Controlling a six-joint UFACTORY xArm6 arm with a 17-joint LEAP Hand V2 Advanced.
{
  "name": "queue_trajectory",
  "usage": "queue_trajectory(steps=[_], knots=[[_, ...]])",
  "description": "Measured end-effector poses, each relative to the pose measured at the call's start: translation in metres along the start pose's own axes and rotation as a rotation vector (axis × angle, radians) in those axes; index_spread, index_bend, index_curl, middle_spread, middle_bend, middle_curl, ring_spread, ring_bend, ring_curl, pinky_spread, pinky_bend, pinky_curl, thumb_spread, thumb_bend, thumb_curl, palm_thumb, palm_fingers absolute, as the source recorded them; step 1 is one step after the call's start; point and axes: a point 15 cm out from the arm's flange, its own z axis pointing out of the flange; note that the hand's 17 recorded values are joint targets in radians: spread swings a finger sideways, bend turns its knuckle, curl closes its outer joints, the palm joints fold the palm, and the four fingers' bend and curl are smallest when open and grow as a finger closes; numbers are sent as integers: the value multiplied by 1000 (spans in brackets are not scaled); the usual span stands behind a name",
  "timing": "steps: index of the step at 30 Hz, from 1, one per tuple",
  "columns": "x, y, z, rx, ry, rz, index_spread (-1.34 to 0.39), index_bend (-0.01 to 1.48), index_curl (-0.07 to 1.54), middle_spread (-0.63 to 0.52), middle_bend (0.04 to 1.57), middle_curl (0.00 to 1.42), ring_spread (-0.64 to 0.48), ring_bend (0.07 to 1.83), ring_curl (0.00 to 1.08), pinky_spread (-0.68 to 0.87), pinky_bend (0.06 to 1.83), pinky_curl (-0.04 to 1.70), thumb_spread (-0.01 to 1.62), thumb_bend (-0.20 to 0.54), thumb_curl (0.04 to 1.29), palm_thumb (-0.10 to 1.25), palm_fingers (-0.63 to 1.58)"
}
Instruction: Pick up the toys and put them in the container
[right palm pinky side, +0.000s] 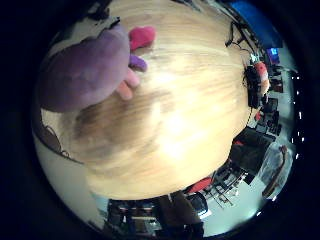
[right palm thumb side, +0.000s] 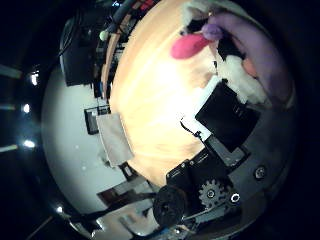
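- The purple plush toy is filling one side of the little-finger palm view, so it is sitting very close to the palm, well above the wooden table.
- Its pink foot and small peach limbs are dangling free beyond the purple body, out over the bare tabletop rather than resting on it.
- In the thumb-side view the hand is showing a black-and-white finger segment running up to the toy's white fluffy part, with purple fabric bulging past it; the fingers are looking folded onto the plush, gripping it, though the contact itself is partly hidden.
- Held this way, the toy is most likely being carried: a soft body is squashing against the palm, so a firm wrap is what is keeping it from slipping out.
- No container is showing in either view, so I cannot tell where it stands relative to the toy, nor what is already lying in it.
- Near the toy the table is looking bare; no other toy is showing on the wood.
- Away from the toy, past the table's far edge, room clutter and chairs are showing, none of it touching the toy.
- Judging from this, the pick is looking done and the drop into the container is not yet made.
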Motion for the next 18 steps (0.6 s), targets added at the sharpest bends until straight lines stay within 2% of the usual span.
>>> queue_trajectory(steps=[8,18], knots=[[-15,-7,-46,108,23,-39,-555,970,999,-519,1063,966,-344,1375,710,-212,1639,496,1060,69,801,1112,980],[-99,6,-117,204,-28,-158,-483,1056,1093,-468,1139,1097,-324,1426,819,-182,1674,564,1054,53,902,1098,906]])
